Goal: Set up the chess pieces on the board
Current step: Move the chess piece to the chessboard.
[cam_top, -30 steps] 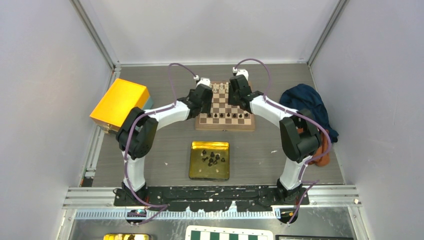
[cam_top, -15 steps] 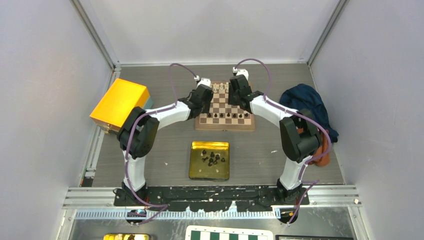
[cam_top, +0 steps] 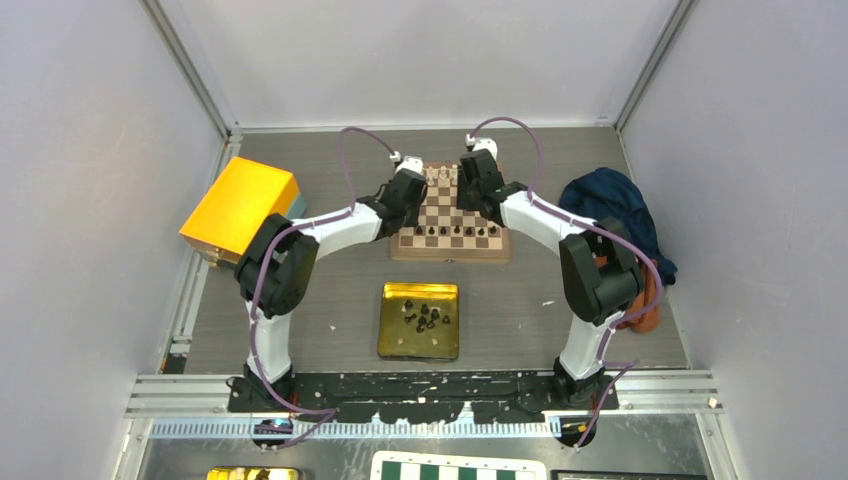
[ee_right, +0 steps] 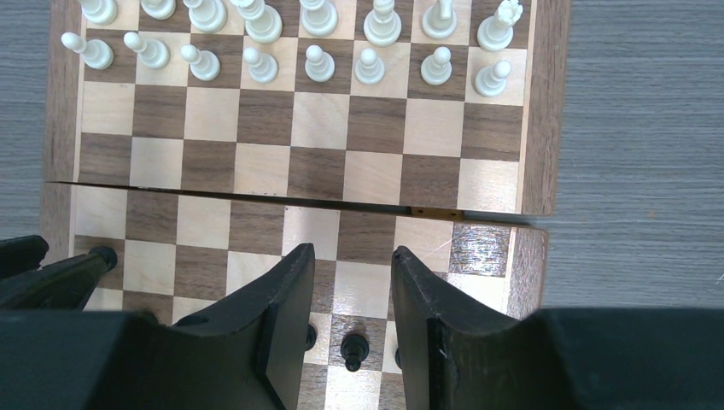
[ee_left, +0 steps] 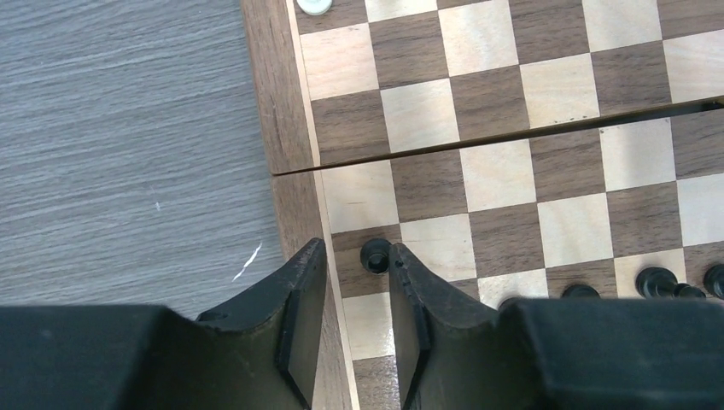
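left gripper (ee_left: 357,246) unclenched, tiny black pawn (ee_left: 374,254) at its 1 o'clock fingertip (ee_left: 403,269), maybe touching; right gripper (ee_right: 353,249) released over brown-cream wooden chessboard (ee_right: 538,128).

Left tool (ee_left: 355,251) brackets a black pawn (ee_left: 374,254) on the board (ee_left: 275,102).

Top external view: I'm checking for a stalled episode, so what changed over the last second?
The left gripper edged slightly toward the board; nothing visibly grasped or released. The right gripper, chess pieces and gold tray stayed put.
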Robot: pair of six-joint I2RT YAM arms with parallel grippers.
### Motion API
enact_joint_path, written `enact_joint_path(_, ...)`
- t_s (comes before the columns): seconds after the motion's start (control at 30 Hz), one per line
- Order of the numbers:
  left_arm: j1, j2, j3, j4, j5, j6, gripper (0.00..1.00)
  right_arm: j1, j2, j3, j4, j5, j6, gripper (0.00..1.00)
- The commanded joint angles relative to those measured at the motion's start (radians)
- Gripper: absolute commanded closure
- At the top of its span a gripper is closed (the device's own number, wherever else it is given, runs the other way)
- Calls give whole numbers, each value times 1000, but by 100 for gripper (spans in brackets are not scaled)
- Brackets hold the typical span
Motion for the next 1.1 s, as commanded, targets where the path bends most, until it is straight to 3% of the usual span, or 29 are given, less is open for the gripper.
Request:
enact_joint_path(0.0, -8, -5, 25, 60, -5, -6, 68, -7, -48, -7, 55, -1, 10, 56)
enact_joint_path(1.07, -15, -9, 22, 56, -4, -12, 85, -11, -71, -17, 56, -1, 10, 57)
